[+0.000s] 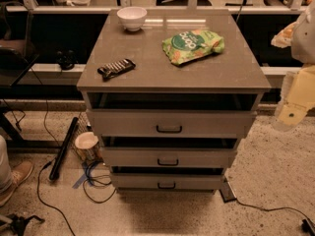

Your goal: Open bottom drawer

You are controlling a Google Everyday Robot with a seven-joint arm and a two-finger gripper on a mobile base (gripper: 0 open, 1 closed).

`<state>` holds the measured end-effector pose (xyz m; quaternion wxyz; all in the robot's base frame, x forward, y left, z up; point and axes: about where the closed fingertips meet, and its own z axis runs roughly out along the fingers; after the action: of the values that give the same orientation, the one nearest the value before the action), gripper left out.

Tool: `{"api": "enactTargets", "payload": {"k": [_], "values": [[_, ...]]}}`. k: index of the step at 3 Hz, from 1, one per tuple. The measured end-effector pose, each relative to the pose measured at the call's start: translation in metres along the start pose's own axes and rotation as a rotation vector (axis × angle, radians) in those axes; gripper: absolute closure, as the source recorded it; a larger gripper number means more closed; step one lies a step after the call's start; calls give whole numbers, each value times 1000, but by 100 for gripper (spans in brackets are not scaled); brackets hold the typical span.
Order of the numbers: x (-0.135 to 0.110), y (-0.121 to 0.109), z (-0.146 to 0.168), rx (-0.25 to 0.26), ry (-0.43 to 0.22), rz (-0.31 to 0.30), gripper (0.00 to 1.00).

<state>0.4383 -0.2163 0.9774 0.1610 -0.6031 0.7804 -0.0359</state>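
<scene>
**Gripper off to the right, bottom drawer low at the cabinet's front**

You are looking down at a grey-beige cabinet (231, 68) with three drawer fronts stacked under its flat top. The bottom drawer (197, 182) is the lowest and narrowest-looking front, just above the speckled floor, with a small black bar handle (166, 185) at its centre. A dark gap shows above its front, as above the middle drawer (206, 158) and the top drawer (211, 123); you cannot tell from here how far out any of them sits.

Your gripper (288, 117) is the pale yellow end piece at the right edge of the view, just off the cabinet's right side and higher than the top drawer. It is well apart from the bottom drawer's handle, higher and to the right, and touches nothing you can see. Whether it is spread or closed cannot be told from this view.

On the cabinet top you have a white bowl (132, 17) at the back left, a green snack bag (193, 45) to the right of centre, and a dark wrapped bar (116, 68) near the front left edge.

On the floor left of the cabinet stands a paper cup (87, 144), close to the middle drawer's left end, with a black rod (64, 149) lying beside it and loose cables (96, 183) near the bottom drawer's left corner. A shoe (15, 177) shows at the left edge.
</scene>
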Motion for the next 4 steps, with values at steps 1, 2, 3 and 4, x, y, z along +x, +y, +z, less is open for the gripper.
{"api": "enactTargets", "payload": {"k": [1,2,3,4], "values": [[0,0,0,0,0,0,0],[4,0,5,-6,-13,11,0],[20,5,40,-58,-65,24,0],[36,15,94,-137,-146,17,0]]}}
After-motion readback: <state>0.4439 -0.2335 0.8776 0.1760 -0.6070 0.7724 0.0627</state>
